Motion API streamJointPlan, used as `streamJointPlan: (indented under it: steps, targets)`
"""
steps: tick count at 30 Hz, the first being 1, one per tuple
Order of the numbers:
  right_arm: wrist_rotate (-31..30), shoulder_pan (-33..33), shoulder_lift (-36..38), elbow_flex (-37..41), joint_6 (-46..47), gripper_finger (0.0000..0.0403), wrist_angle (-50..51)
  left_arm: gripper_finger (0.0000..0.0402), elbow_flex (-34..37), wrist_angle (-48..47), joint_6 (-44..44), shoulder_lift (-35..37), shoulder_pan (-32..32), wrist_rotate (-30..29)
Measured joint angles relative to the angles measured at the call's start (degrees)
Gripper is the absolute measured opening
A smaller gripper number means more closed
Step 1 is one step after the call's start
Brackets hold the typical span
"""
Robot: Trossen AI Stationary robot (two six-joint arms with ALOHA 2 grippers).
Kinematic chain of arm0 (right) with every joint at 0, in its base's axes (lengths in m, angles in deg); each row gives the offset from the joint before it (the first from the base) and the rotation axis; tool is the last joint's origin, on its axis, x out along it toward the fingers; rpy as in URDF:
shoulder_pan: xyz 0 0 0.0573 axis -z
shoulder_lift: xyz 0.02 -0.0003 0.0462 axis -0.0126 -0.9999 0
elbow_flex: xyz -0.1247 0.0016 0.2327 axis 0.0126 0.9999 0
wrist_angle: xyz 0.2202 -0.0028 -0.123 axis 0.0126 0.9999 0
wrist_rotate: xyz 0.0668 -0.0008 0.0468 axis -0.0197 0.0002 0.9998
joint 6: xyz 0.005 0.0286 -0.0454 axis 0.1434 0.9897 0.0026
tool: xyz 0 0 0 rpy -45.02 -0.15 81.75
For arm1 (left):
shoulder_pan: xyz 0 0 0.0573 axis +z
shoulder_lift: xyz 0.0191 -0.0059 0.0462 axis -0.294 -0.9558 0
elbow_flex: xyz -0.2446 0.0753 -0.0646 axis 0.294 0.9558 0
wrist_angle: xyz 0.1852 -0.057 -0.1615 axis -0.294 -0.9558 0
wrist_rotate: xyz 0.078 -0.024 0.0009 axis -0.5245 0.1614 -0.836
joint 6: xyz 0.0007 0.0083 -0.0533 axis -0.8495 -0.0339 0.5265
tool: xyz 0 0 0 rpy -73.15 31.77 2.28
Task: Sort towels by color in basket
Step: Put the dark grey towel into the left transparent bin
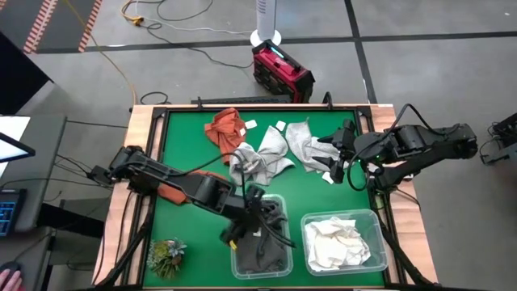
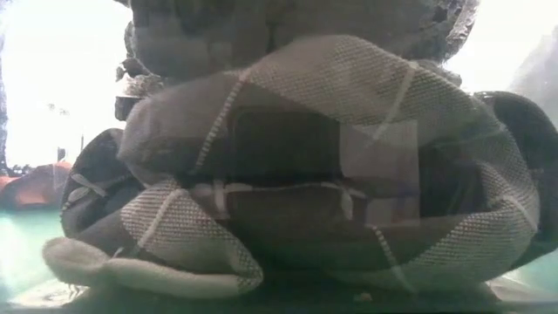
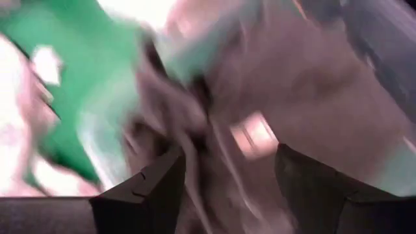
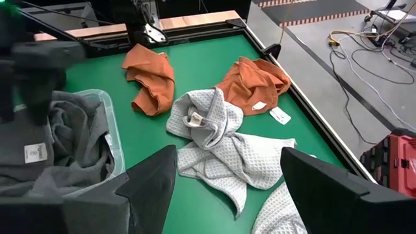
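My left gripper (image 1: 257, 217) hangs open over a clear bin (image 1: 260, 263) at the near edge, which holds dark grey towels (image 4: 71, 140). In the left wrist view its fingers stand apart (image 3: 227, 188) with blurred dark cloth beyond them. Light grey towels (image 1: 262, 158) lie crumpled mid-table. One rust-orange towel (image 1: 226, 125) lies at the far side and another (image 1: 170, 192) partly under the left arm. White towels (image 1: 343, 242) fill a second clear bin. My right gripper (image 1: 331, 153) waits open above the table's right part, over light grey towels (image 4: 221, 140).
A green plant tuft (image 1: 166, 255) sits at the table's near left corner. A wooden rim (image 1: 145, 121) frames the green mat. The low view is filled by dark checked cloth (image 2: 305, 174) close up. Bare mat shows at the left between rim and arm.
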Motion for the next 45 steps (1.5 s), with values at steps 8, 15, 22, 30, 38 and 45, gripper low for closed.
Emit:
streamJointPlan:
  steps: [8, 15, 22, 30, 38, 45]
  targets:
    - [0.0, 0.0, -0.04, 0.0, 0.02, 0.0306, -1.36, 0.0224, 0.08, -11.71, 0.71, -0.29, -1.73, 0.54]
    - [0.0, 0.0, -0.11, 0.0, -0.02, 0.0306, -1.3, 0.0224, 0.36, -12.6, 2.04, -0.21, -1.57, 0.91]
    - [0.0, 0.0, -0.13, 0.0, -0.04, 0.0306, -1.19, 0.0224, 1.33, -13.22, 3.08, -0.2, -0.54, 7.12]
    - [0.0, 0.0, -0.13, 0.0, -0.04, 0.0306, -1.21, 0.0198, 1.33, -13.06, 1.5, -0.22, -0.57, 8.2]
    - [0.0, 0.0, -0.13, 0.0, -0.22, 0.0306, -1.21, 0.0086, 2.58, -12.71, -0.74, -0.13, -0.57, 5.71]
    - [0.0, 0.0, -0.13, 0.0, -0.2, 0.0306, -1.21, 0.0008, 4.18, -9.78, -3.72, 0.08, -0.59, 5.71]
